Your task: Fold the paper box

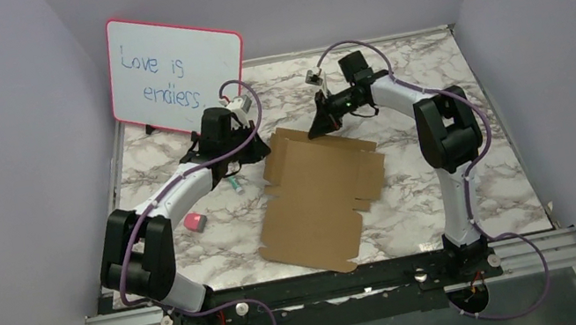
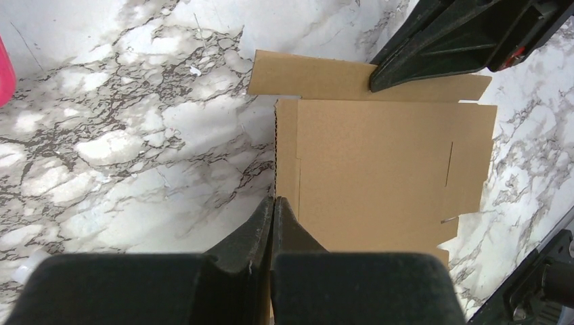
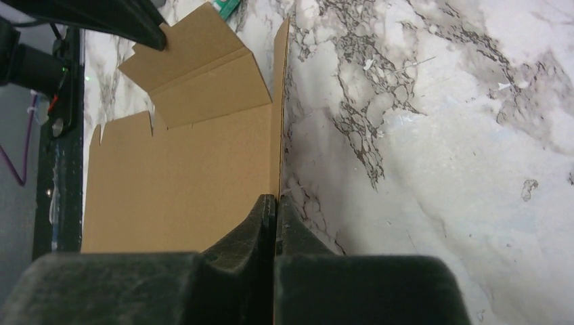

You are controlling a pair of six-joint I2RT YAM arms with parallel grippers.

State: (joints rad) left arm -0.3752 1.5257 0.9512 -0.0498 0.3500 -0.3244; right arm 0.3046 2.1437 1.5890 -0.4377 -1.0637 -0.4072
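The paper box point(image 1: 322, 197) is a flat brown die-cut cardboard sheet with notched flaps, lying on the marble table. My left gripper point(image 1: 258, 157) is at its far left edge. In the left wrist view the left gripper point(image 2: 274, 201) is shut with the sheet's edge point(image 2: 379, 176) pinched between the fingers. My right gripper point(image 1: 316, 131) is at the sheet's far edge. In the right wrist view the right gripper point(image 3: 276, 198) is shut on the cardboard's edge point(image 3: 183, 176), and a far flap point(image 3: 196, 74) is creased upward.
A pink-framed whiteboard point(image 1: 174, 71) leans at the back left. A pink eraser point(image 1: 195, 223) and a teal marker point(image 1: 235, 185) lie on the table left of the sheet. Grey walls close in both sides. A metal rail point(image 1: 333, 284) runs along the near edge.
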